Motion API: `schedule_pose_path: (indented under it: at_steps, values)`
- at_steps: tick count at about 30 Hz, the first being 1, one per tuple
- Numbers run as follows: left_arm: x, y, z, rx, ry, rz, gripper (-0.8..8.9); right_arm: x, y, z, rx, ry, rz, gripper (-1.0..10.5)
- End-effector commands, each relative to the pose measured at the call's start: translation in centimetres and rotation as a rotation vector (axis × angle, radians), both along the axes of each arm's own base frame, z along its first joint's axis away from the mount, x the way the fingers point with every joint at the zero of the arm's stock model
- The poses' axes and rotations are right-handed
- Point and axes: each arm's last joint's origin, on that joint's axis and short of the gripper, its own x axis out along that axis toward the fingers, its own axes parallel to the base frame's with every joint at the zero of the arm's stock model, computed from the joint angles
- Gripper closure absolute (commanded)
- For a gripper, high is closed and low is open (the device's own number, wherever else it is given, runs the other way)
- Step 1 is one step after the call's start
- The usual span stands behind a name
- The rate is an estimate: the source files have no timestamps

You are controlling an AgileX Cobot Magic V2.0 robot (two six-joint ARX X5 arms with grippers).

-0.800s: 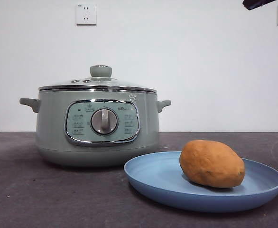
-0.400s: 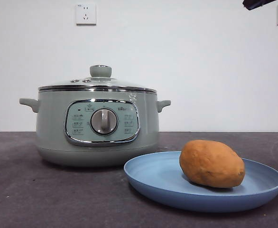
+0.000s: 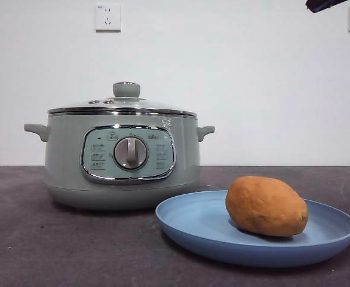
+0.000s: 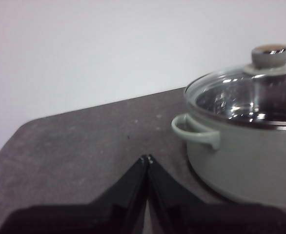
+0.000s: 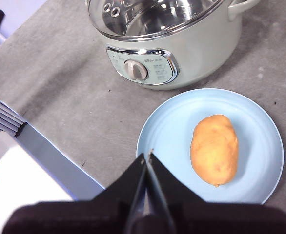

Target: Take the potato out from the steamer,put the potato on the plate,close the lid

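Potato [image 3: 266, 205] first, since it sits nearest you: it lies on its side on the plate [image 3: 193, 224], toward the plate's right half in the front view, clear of the rim all round. Just behind and to the left stands the steamer [image 3: 122, 158], with the plate's rim close to its base but, as far as the wrist view from above shows, not touching it. The lid [image 3: 122, 105] rests level on the steamer's chrome rim, knob up.

By that layout you can judge all three steps done: potato out, potato plated, lid on. No step looks open, so the next move calls for nothing more than keeping both arms clear and leaving things as they lie.

Your right gripper [image 5: 148, 157] hangs high over the plate's near edge, jaws pressed together and holding nothing. Your left gripper [image 4: 146, 159] is raised beside the steamer, short of its side handle [image 4: 195, 131], jaws likewise together and empty.

For room: the dark table [image 3: 73, 251] lies bare in front of the steamer and to the far side of the left gripper. Its edge shows near the right gripper, with pale equipment beyond it, so mind that side. The handle is the nearest thing your left arm could catch.
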Motion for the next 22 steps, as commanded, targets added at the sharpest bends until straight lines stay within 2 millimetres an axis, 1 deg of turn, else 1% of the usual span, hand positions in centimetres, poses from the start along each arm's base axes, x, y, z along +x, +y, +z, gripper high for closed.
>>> schedule_pose_path:
  at_steps: [1,8,19,22]
  values:
    - [0.0,0.1,-1.3,-0.037,0.003,0.025,8.17,0.0,0.0,0.1,0.007,-0.002,-0.005,9.5]
    - [-0.2,0.1,-3.0,-0.047,0.032,0.029,8.17,0.0,0.0,0.1,0.007,-0.002,-0.005,9.5]
    - [-0.7,0.1,-4.3,-0.053,0.158,0.038,8.17,0.0,0.0,0.1,0.007,-0.002,-0.005,9.5]
    - [-0.7,0.1,-4.3,-0.053,0.157,0.038,8.17,0.0,0.0,0.1,0.007,-0.002,-0.005,9.5]
